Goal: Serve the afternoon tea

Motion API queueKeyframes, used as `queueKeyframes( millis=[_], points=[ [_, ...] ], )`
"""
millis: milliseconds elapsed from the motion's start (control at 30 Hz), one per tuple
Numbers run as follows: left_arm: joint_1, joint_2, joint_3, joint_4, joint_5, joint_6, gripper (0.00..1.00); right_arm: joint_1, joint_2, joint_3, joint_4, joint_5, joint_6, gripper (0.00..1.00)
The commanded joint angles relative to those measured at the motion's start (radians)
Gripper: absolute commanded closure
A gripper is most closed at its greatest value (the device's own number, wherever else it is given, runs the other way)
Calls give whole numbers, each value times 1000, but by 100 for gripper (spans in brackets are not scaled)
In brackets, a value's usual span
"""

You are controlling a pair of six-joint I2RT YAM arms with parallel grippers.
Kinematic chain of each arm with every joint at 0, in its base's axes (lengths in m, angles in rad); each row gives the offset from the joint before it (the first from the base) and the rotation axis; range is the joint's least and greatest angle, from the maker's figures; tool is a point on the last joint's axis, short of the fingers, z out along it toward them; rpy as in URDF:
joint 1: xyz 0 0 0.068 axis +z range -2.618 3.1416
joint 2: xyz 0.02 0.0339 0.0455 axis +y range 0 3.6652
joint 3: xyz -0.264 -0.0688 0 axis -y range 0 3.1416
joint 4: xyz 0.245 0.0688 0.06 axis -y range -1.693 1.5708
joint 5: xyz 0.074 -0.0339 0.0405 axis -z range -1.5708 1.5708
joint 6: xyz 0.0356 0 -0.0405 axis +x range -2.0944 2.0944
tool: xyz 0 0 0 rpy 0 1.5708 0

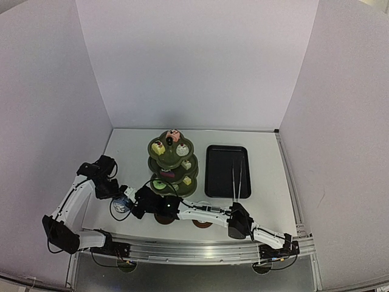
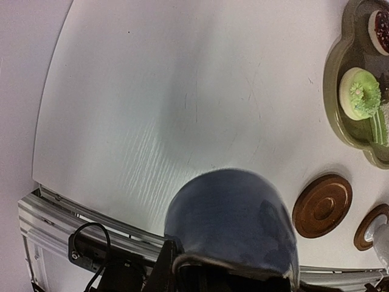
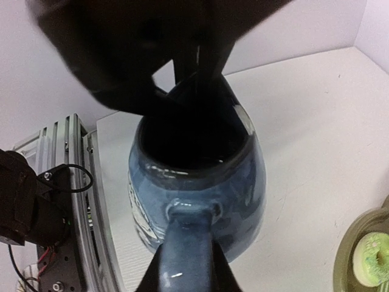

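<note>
Low over white counter (image 2: 152,121) toward its front-left corner, gripping small glazed blue-and-white ceramic pot (image 3: 200,182) by the rim with clenched left tool (image 3: 185,73) while pinching its handle with right tool (image 3: 185,271), near dark green three-tier scalloped stand (image 2: 333,79).

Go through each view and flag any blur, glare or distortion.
Top external: even light, soft shadows. Left wrist: the blue pot is close and blurred, streaky glare on the table, whose edge bows with lens distortion; green cake sharp. Right wrist: the left gripper is a dark smear; highlights glint on the pot's glaze.
</note>
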Motion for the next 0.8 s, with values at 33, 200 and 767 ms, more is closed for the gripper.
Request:
queueKeyframes(
  millis=[33,200,767],
  points=[
    [-20,-19,12,24,15,44,100,-14,25,51,46,6,28,100],
    [-20,-27,-5,42,20,89,95,-18,-13,-10,56,25,19,100],
    [80,-35,141,139,85,274,28,-36,-345,-447,227,-35,-11,100]
  ],
)
